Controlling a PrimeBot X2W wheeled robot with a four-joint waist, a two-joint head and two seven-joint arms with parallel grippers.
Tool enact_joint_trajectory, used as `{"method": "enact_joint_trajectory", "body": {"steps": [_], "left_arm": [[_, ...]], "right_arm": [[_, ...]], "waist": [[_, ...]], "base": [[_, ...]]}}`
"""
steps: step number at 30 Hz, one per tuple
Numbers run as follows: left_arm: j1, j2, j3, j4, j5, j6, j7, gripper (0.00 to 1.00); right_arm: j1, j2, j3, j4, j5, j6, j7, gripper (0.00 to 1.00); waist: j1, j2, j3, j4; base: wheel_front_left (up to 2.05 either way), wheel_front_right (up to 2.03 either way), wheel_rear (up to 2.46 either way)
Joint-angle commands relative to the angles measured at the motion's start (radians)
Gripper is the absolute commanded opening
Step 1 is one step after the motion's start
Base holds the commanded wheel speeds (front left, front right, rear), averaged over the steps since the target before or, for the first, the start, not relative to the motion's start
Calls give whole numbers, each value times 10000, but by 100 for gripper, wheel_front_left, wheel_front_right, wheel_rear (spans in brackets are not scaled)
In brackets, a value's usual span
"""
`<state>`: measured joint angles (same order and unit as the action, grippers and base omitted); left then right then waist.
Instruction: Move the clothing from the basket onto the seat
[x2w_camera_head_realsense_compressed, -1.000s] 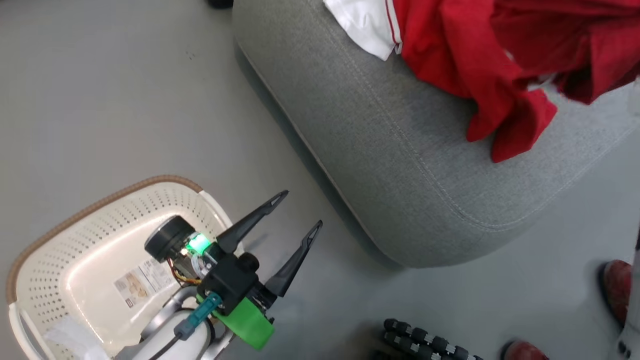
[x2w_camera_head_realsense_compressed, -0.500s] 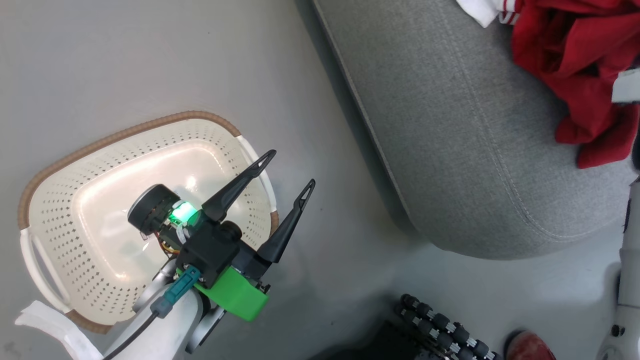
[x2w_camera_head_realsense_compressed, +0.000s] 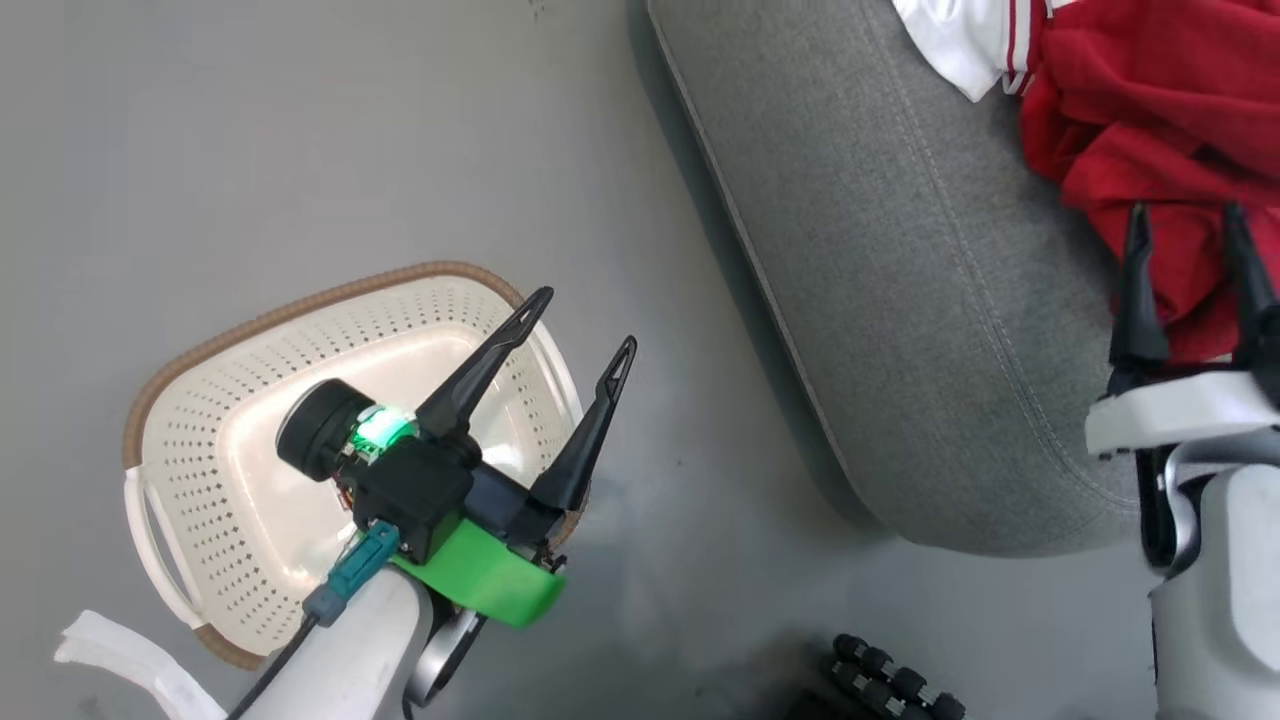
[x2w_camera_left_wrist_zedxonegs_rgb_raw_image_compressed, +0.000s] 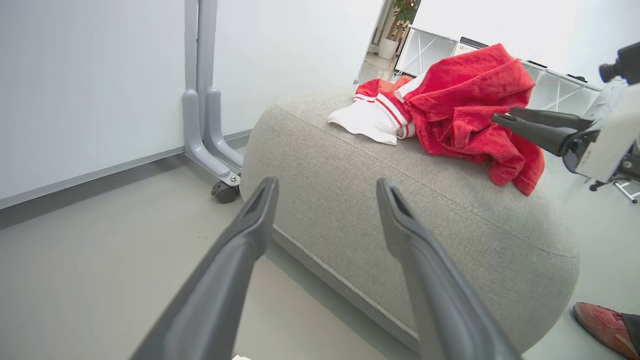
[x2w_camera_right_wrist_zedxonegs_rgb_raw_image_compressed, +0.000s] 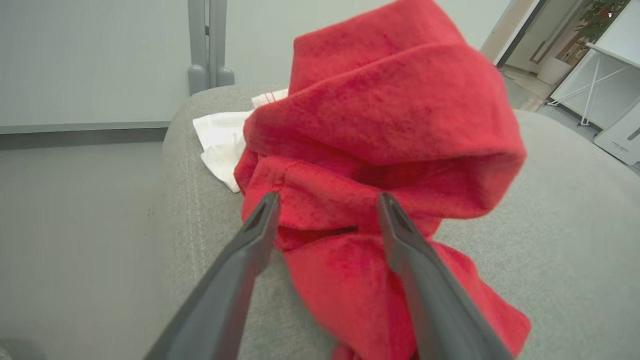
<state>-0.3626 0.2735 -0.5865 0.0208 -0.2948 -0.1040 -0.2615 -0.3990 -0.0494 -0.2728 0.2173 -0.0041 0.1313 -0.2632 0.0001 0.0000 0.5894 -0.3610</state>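
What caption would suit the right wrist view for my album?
Open right gripper pointing at the red clothing heaped on the grey seat.

Head camera looks steeply down from above: basket (x2w_camera_head_realsense_compressed: 250, 370) on the floor (x2w_camera_head_realsense_compressed: 300, 120) at 8 o'clock, seat (x2w_camera_head_realsense_compressed: 900, 300) at 2 o'clock. Left wrist camera sits higher than the seat's top, facing the seat's side from a little way off. Right wrist camera looks close-up at the clothing (x2w_camera_right_wrist_zedxonegs_rgb_raw_image_compressed: 390, 110). All three views share seat and clothing.

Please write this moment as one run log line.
clothing: on seat | basket: on floor | left gripper: open, near basket | right gripper: open, at clothing
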Motion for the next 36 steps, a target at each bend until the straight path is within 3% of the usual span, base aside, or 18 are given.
{"method": "enact_joint_trajectory", "body": {"steps": [1,11,21,28,36], "left_arm": [[263,-129,134,24,45,60,-38,100],[1344,-1815,1862,209,278,46,-28,100],[2690,-2222,3458,799,498,232,-28,100],[3569,-2233,4415,580,477,527,-26,100],[4352,-2233,4911,330,592,496,-28,100]], "right_arm": [[363,-29,128,-83,121,-11,-23,100],[2104,-28,2578,-460,227,-12,-23,100],[2704,-44,3595,-915,123,-12,-23,100],[3250,-36,3779,-1451,347,-12,-23,100],[3868,-31,3642,-1874,772,-12,-23,100]], "waist": [[-1,0,-737,238],[-1,0,-2845,2192],[-1,0,-4654,4215],[-1,0,-5595,4788],[-1,0,-6173,4808]], "base": [[0,0,0],[0,0,0],[0,0,0],[0,0,0],[0,0,0]]}}
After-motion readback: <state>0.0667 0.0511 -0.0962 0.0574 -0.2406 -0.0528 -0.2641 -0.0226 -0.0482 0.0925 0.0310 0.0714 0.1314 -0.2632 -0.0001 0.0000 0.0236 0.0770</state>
